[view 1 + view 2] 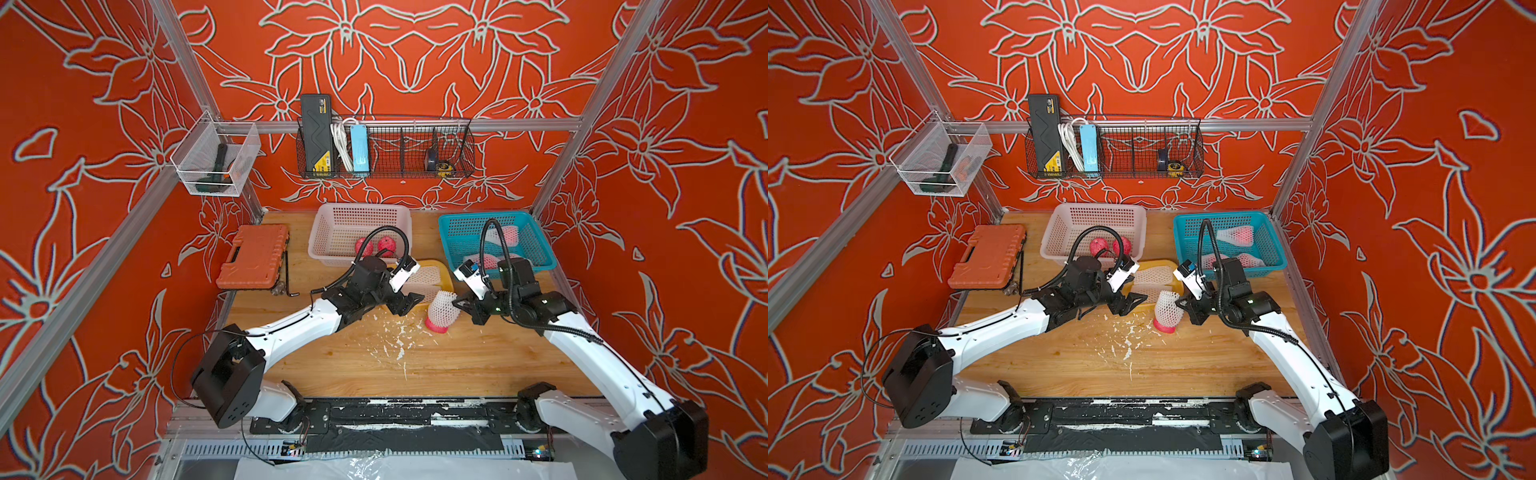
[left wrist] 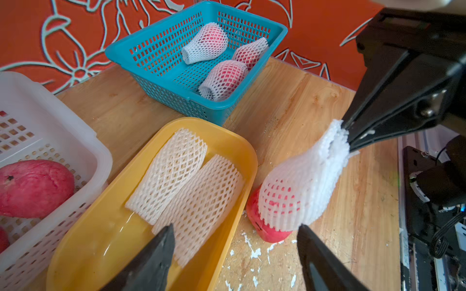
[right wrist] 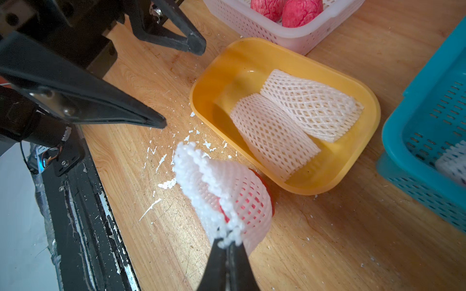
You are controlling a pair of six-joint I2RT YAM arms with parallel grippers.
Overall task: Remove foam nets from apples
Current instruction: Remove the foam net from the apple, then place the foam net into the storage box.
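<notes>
My right pincer is clamped on the net's bunched end, with the apple peeking out on the desk beside the yellow tray, so I'd pin it with my empty, wide-open left pincer and pull steadily.

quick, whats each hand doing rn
Left hand: open, holding nothing.
Right hand: shut on the end of the foam net still partly over the apple.

Left arm and right arm: white shell links are alternating with matte black joint housings. A ribbed black cable conduit is arching from each wrist, beside a white box-shaped camera module. The left gripper and right gripper are tapering into black wedge-shaped fingers; a silver screw is showing on the right one. A green light is glowing on the right wrist.
</notes>
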